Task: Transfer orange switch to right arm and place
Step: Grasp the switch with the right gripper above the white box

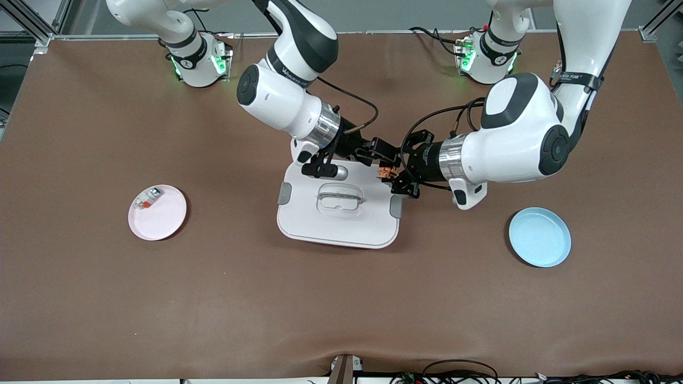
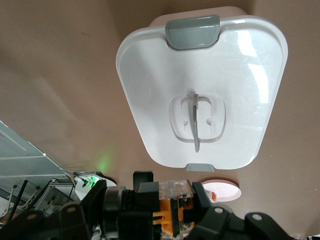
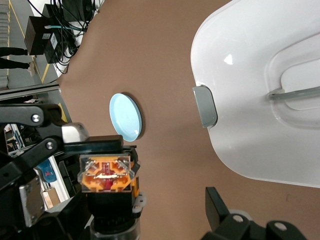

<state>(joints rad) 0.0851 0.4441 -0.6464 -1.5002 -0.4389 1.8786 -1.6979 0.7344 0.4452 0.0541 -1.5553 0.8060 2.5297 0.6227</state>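
Orange switch: clamped in the left end effector above the white lidded box. Right end effector met it, fingers spread wide around nothing. Right wrist view revealed the switch's orange face. Front and left wrist views showed the pink plate's white part.

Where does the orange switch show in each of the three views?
Front view: orange switch in the shut left pincer, above the white lidded box.
Left wrist view: at the bottom edge, between the fingers.
Right wrist view: low, facing the camera.
Shared landmark: the white lidded box.
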